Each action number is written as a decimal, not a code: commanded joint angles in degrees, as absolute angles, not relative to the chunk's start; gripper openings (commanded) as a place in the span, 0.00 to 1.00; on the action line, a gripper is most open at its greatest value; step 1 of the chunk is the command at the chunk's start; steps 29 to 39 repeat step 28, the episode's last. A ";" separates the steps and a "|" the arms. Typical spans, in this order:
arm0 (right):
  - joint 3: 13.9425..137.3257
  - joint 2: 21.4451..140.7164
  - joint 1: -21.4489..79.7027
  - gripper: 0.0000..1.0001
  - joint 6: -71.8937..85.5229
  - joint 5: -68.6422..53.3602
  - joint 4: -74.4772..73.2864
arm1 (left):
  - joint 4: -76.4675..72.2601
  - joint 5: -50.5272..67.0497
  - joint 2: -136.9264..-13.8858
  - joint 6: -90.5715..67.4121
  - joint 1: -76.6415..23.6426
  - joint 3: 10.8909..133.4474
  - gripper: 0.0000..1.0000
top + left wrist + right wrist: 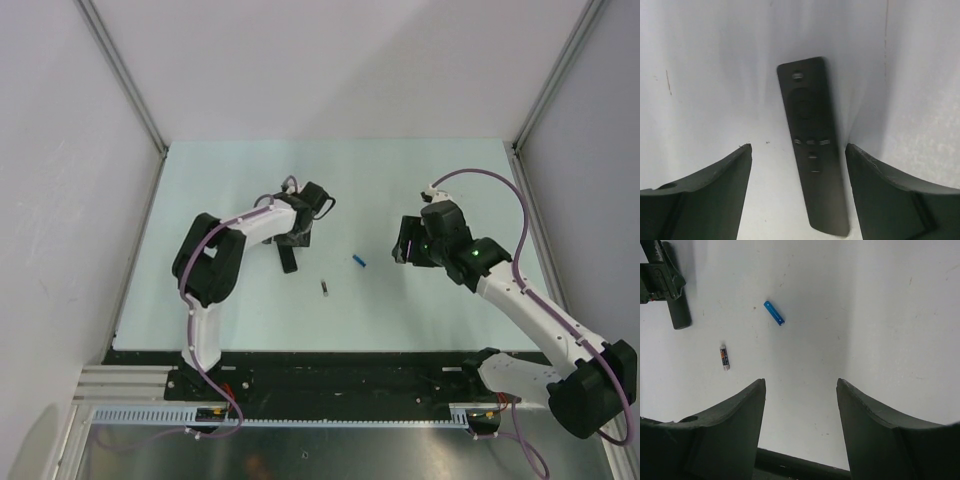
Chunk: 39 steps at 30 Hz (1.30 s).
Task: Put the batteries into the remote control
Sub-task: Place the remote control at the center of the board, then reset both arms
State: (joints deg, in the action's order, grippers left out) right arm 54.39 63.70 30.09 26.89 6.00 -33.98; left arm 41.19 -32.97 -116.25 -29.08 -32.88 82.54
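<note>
Left gripper (797,146) hangs with its two dark fingers (715,192) spread wide apart. The slim matte black rectangular remote control (812,150) lies flat on the pale table surface (440,190) between them, touching neither. The remote is button side up and runs lengthwise away from the wrist, a little nearer the right-hand finger in the wrist view.

From overhead, the left arm (215,265) rises from its base, folds at a raised elbow and reaches rightward, with the wrist tipped down over the remote.

Right gripper (800,381) also stands with its fingers (880,435) parted, and only bare table lies between them. The right arm (530,300) stretches from its base at the near right corner up and leftward, so the gripper faces the middle of the table.

Ahead of the right gripper and slightly to its left lies a slim blue cylindrical battery (774,313), set at a slant. Further left and nearer the fingers lies a second small battery banded dark, orange and pale (724,358). The two batteries lie apart from each other, between the two grippers and clear of the remote.
</note>
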 commanded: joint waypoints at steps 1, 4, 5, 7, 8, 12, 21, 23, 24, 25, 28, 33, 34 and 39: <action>54.32 61.97 29.45 0.64 26.72 6.59 -32.61 | 40.17 -30.06 -106.21 -29.45 -33.66 84.99 0.79; 52.92 60.47 29.27 0.64 26.37 5.89 -31.12 | 32.13 -25.95 -93.85 -25.85 -33.66 79.48 0.92; 52.30 59.51 29.35 0.63 25.93 5.37 -30.33 | 29.12 -19.84 -90.39 -25.58 -32.18 76.84 0.95; 50.72 58.71 29.27 0.64 25.93 4.31 -28.66 | 22.28 -13.48 -80.83 -26.53 -27.89 68.58 1.00; 50.28 58.36 29.27 0.64 25.84 3.87 -28.22 | 20.50 -10.14 -77.81 -27.24 -26.12 66.03 1.00; 48.43 56.34 29.88 0.64 25.75 3.86 -26.46 | 17.14 -4.48 -68.22 -29.18 -19.52 55.31 1.00; 47.46 55.99 31.02 0.63 25.49 5.18 -25.84 | 21.09 -5.29 -49.07 -30.32 -16.09 43.62 1.00; 47.29 56.16 31.81 0.63 25.84 6.06 -25.84 | 21.09 -3.08 -47.03 -31.37 -15.21 41.84 1.00; 47.20 56.34 32.08 0.63 25.84 6.24 -25.40 | 21.09 -2.55 -46.50 -31.64 -15.12 40.70 1.00; 47.20 56.51 32.34 0.63 26.10 6.24 -25.14 | 21.18 -1.85 -46.93 -31.90 -15.03 40.52 1.00; 47.20 57.04 34.01 0.63 25.93 5.80 -23.39 | 22.32 -0.62 -50.52 -32.25 -14.77 42.44 1.00; 47.20 57.04 34.01 0.63 25.93 5.80 -23.39 | 22.32 -0.62 -50.52 -32.25 -14.77 42.44 1.00; 47.20 57.04 34.01 0.63 25.93 5.80 -23.39 | 22.32 -0.62 -50.52 -32.25 -14.77 42.44 1.00; 47.20 57.04 34.01 0.63 25.93 5.80 -23.39 | 22.32 -0.62 -50.52 -32.25 -14.77 42.44 1.00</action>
